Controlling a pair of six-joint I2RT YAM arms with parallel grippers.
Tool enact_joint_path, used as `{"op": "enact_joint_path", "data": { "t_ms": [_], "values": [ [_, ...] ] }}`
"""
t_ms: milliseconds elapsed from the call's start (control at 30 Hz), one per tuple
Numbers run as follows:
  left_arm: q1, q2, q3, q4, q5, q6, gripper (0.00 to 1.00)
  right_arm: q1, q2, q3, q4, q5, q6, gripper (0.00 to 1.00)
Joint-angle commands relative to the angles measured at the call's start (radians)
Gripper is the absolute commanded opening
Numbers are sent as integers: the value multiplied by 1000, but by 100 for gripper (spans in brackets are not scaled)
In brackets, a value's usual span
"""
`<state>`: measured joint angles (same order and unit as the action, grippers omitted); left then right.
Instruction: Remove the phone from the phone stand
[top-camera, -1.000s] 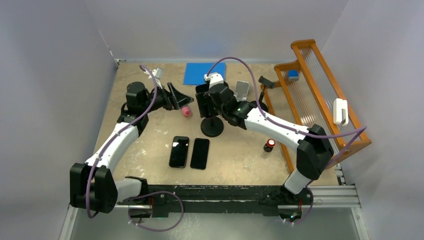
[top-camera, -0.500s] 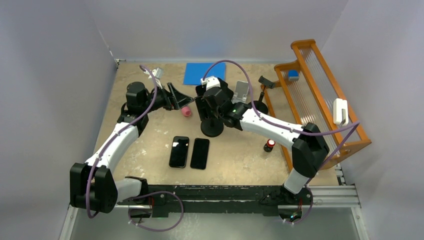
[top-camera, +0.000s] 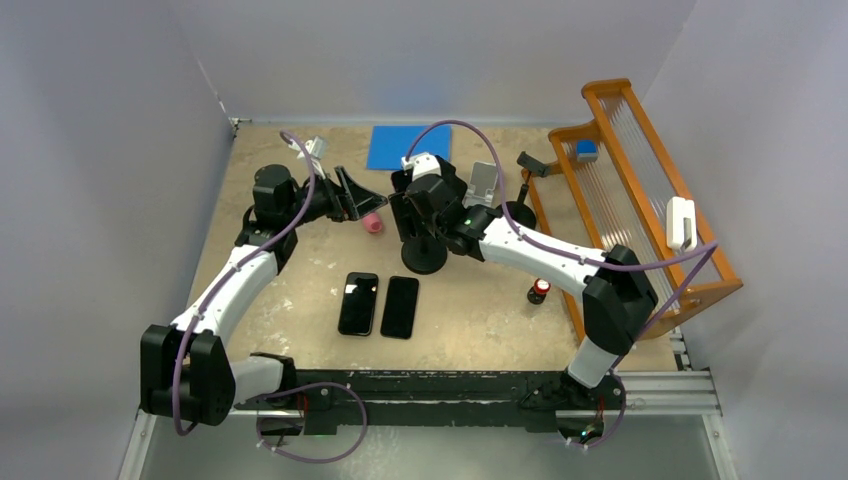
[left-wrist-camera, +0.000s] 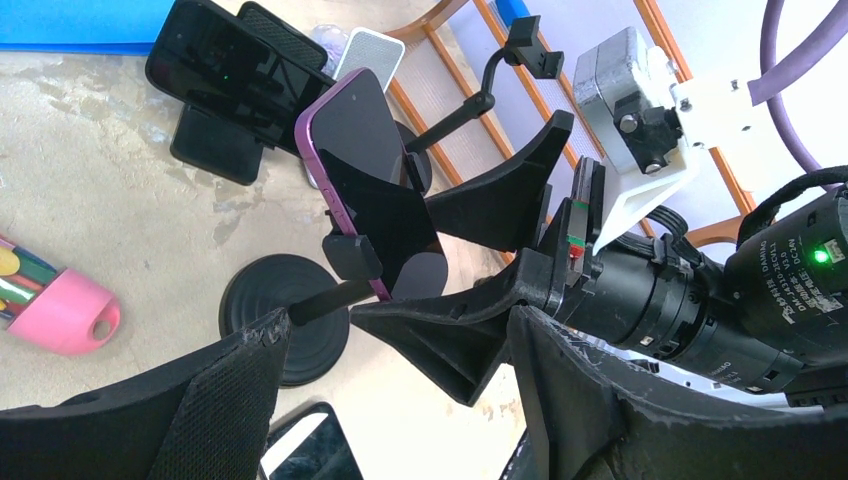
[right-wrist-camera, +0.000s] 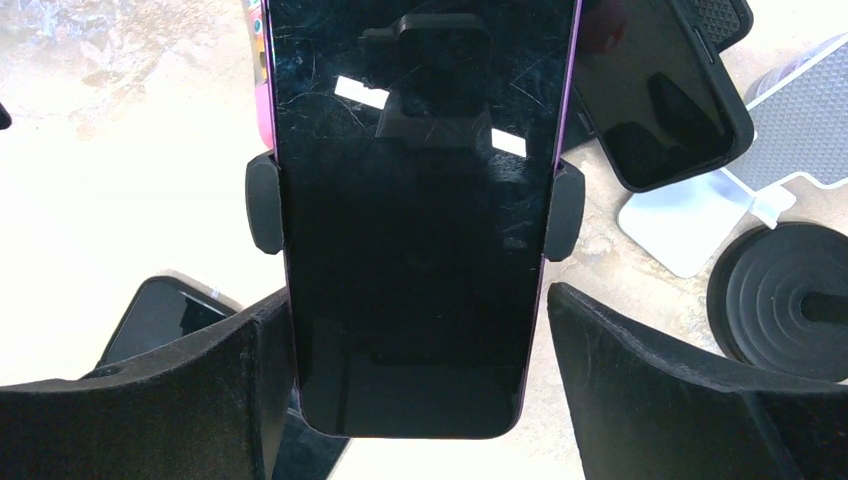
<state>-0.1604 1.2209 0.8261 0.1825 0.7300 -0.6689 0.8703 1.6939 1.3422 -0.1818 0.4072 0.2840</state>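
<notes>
I have the left arm (top-camera: 235, 285), white shells over black joints, reaching up the left side of the workspace. It bends at the elbow toward the middle, with the wrist laid nearly level. Its black two-finger left gripper (top-camera: 352, 195) points to the right, and the padded fingers (left-wrist-camera: 210, 410) are spread wide. The right arm (top-camera: 545, 250), built the same way, stretches from its base diagonally up and left, wrist tipped downward. Its black right gripper (top-camera: 408, 218) faces the left one, close but apart, and its fingers (right-wrist-camera: 660, 380) also stand wide apart.
</notes>
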Motion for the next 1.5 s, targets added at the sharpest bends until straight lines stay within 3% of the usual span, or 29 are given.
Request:
{"op": "enact_joint_path", "data": {
  "t_ms": [0, 167, 367, 500, 733, 933, 1200, 1467],
  "values": [
    [-5, 0, 1, 58, 22, 8, 77, 4, -33, 37, 23, 36, 5, 90],
    [-5, 4, 1, 61, 25, 6, 77, 4, -38, 23, 34, 25, 1, 81],
    [-5, 35, -25, 123, 51, -32, 77, 4, -63, -3, 64, 16, -5, 53],
    [-5, 82, -64, 228, 82, -98, 77, 3, -80, -21, 80, 5, -6, 42],
    [-5, 176, -94, 425, 122, -240, 73, 4, -92, -40, 101, -10, -4, 38],
    [-22, 253, -59, 475, 120, -329, 69, 4, -89, -41, 113, -19, -5, 37],
    [-93, 334, 7, 474, 81, -341, 64, 4, -108, -50, 122, -29, -19, 37],
    [-99, 348, 18, 489, 94, -346, 49, 3, -120, -63, 131, -34, -22, 36]
  ]
}}
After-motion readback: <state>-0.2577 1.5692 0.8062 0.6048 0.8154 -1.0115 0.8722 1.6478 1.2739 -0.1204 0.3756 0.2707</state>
